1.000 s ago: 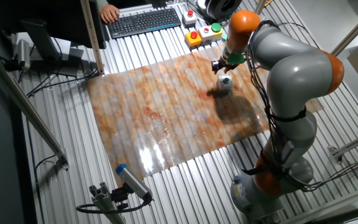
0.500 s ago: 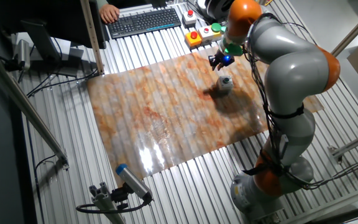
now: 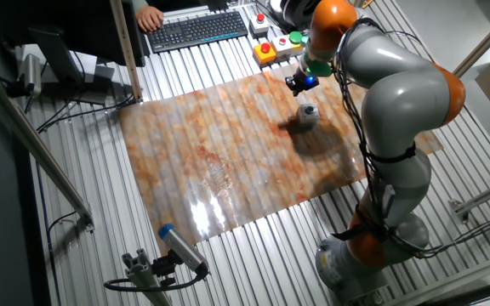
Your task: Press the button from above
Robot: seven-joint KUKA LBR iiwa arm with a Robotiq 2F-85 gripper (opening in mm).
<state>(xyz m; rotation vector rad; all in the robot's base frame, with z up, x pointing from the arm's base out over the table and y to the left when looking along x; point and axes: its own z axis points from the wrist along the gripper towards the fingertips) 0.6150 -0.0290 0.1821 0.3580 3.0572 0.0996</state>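
Button [image 3: 309, 111] in small white cube housing, upright on marbled mat [image 3: 228, 161] on bench [image 3: 100, 229]. Gripper [image 3: 300, 84] hovering apart, above button, toward keyboard [image 3: 197, 29]. Fingers' state: nearly shut.

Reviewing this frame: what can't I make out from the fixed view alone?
- The button: too small to tell whether its green cap is pressed in.
- Height gap between gripper and button: steep single view, cannot be judged.
- Person's hand at the keyboard: cut off by the top edge.
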